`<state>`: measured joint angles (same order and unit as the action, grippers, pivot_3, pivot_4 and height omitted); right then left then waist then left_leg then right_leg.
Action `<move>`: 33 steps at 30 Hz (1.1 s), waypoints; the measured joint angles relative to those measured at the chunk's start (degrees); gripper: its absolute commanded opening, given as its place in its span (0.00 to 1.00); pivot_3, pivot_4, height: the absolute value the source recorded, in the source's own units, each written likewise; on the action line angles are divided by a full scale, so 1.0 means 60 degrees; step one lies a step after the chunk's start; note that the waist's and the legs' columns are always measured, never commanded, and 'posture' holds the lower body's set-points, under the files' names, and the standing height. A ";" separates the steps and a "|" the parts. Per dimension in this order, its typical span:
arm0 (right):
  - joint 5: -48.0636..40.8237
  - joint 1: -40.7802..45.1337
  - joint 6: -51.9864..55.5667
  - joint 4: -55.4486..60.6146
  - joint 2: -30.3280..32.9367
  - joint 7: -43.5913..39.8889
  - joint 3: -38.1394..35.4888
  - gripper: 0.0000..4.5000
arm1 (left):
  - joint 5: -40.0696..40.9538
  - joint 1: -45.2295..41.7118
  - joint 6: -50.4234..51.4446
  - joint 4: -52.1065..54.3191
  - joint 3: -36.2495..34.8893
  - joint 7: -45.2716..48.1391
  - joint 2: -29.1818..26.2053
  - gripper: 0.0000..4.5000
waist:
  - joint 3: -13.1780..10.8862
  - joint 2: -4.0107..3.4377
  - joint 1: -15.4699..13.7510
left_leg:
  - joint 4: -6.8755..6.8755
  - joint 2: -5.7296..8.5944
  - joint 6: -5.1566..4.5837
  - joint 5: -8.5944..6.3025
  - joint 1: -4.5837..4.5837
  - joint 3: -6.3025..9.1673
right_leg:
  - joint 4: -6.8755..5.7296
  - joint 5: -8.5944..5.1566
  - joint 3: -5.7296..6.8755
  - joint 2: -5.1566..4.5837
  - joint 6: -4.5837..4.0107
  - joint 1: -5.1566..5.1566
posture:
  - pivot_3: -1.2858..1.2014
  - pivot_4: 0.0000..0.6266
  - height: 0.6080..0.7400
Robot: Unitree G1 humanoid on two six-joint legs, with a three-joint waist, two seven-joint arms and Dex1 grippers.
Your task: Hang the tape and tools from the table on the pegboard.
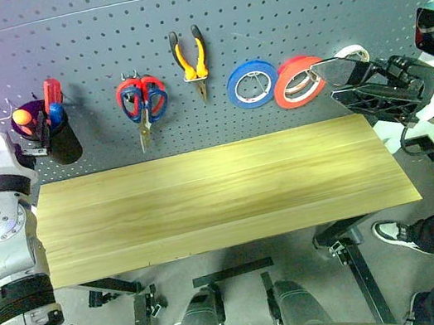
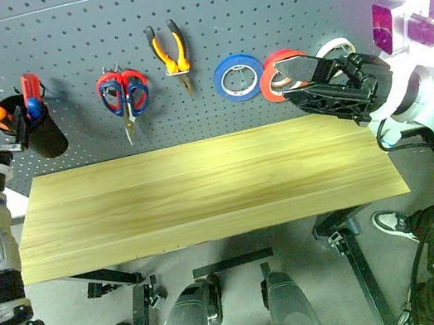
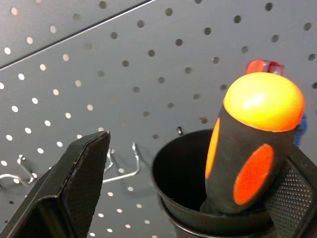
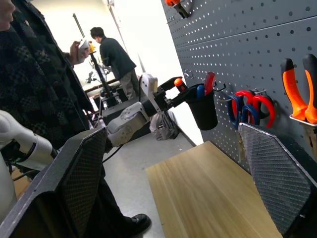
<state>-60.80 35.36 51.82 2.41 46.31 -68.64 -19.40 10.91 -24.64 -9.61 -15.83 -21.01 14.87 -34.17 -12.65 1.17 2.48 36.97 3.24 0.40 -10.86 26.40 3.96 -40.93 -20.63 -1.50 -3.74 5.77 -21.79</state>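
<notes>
Against the dark grey pegboard (image 1: 273,1) at the far left hangs a black cup (image 1: 63,141), and my left gripper (image 1: 38,137) stands open around it. The orange-and-black screwdriver (image 3: 255,144) stands in that cup beside one finger (image 3: 292,193). The orange-red tape (image 1: 297,81) hangs on the board, with my right gripper (image 1: 327,82) open and empty just in front of it. Yellow-handled pliers (image 1: 190,58) hang at the middle. Dark blue-handled scissors (image 4: 237,106) hang overlapped with red-handled ones (image 1: 142,98). The wooden table (image 1: 208,206) is bare.
A blue ring (image 1: 252,84) and a smaller white ring (image 1: 351,52) hang beside the tape. Red and blue items (image 1: 53,103) also stand in the cup. Empty wire hooks (image 3: 124,163) sit next to it. Two people (image 4: 29,84) stand off the table's left end.
</notes>
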 measured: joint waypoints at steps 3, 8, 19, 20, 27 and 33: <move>0.0017 0.0000 -0.0016 -0.0001 0.0000 -0.0009 0.0000 1.00 | 0.0283 0.0263 0.0444 0.0441 0.0052 0.0287 0.0245 1.00 | 0.0000 0.0000 -0.0001 | -0.0001 0.0000 0.0000 0.0000 0.0003 0.0001 | 0.0009 0.0000 0.0000 0.0000 0.0000 0.0001 | 0.49 0.31 1.00; 0.0204 0.0001 -0.0145 -0.0075 0.0000 -0.0097 0.0100 1.00 | 0.0402 0.0324 0.0966 0.1734 0.0266 0.0344 0.0513 1.00 | -0.0001 0.0000 -0.0016 | -0.0001 0.0000 -0.0004 -0.0003 0.0004 0.0001 | 0.0038 0.0000 0.0002 -0.0001 0.0000 0.0012 | 0.49 0.31 1.00; 0.0447 0.0181 -0.0190 -0.0308 -0.0001 -0.0279 0.0191 1.00 | 0.0696 0.0034 0.1965 0.2854 0.0314 0.0216 0.0646 1.00 | -0.0005 -0.0004 -0.0031 | -0.0006 0.0000 -0.0015 -0.0010 0.0002 0.0006 | 0.0086 0.0001 0.0013 0.0000 0.0001 0.0038 | 0.50 0.32 1.00; 0.0468 0.0208 -0.0198 -0.0327 -0.0001 -0.0299 0.0208 1.00 | 0.0725 -0.0110 0.2048 0.2989 0.0314 0.0187 0.0646 1.00 | -0.0005 -0.0004 -0.0049 | -0.0005 0.0000 -0.0017 -0.0011 0.0002 0.0008 | 0.0093 0.0001 0.0015 0.0000 0.0002 0.0042 | 0.50 0.32 1.00; 0.0651 0.0311 -0.0322 -0.0535 -0.0001 -0.0473 0.0327 1.00 | 0.1071 -0.0583 0.2882 0.3853 0.0320 0.0167 0.0645 1.00 | -0.0006 -0.0004 -0.0073 | -0.0012 0.0001 -0.0026 -0.0017 0.0001 0.0008 | 0.0114 0.0002 0.0018 0.0000 0.0003 0.0052 | 0.50 0.31 1.00; 0.0839 0.0364 -0.0465 -0.0787 -0.0026 -0.0632 0.0390 1.00 | 0.1992 -0.0824 0.4013 0.4584 0.0616 0.0639 0.0701 1.00 | -0.0006 -0.0004 -0.0081 | -0.0013 0.0001 -0.0026 -0.0017 0.0001 0.0008 | 0.0121 0.0002 0.0019 0.0002 0.0003 0.0057 | 0.51 0.30 1.00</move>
<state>-55.77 37.54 49.03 -2.31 46.15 -72.43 -17.07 22.86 -29.59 14.47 11.67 -17.31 18.70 -29.97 -12.68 1.14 1.99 36.89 3.25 0.24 -10.96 26.41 4.01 -40.20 -20.62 -1.39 -3.73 5.79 -21.45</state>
